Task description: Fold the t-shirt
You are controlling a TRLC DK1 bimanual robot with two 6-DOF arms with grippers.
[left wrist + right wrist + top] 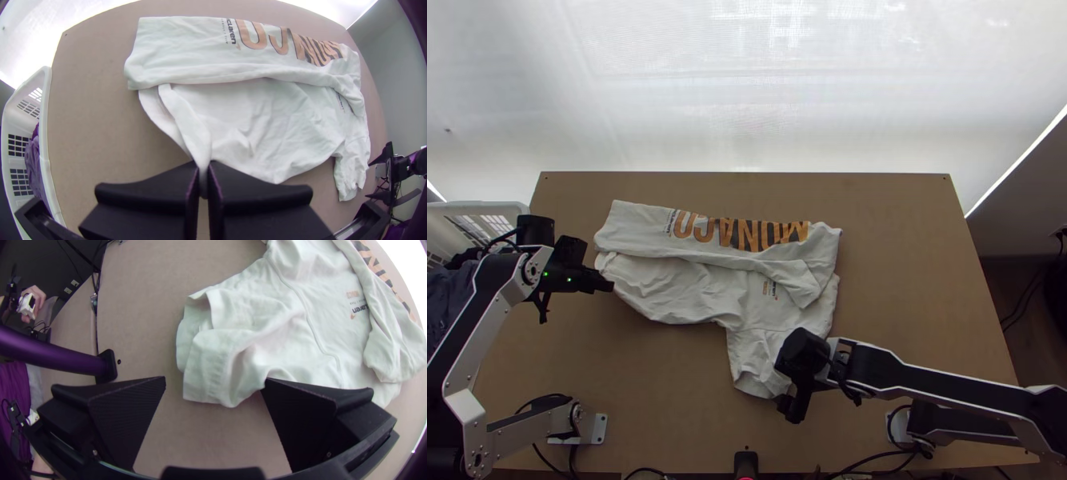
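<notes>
From above, our left tool (609, 286) pinches the t-shirt (691, 286) at its nine o'clock; our right tool (793, 407), spread wide, has it at five.

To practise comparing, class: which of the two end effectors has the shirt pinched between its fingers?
The left end effector: it grips an edge of the white shirt, while the right end effector stands open.

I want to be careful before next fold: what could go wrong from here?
The left gripper pinches only a narrow strip of the t-shirt, which might slip out.
The right gripper is open at the near sleeve and could wrinkle it when closing.
</notes>
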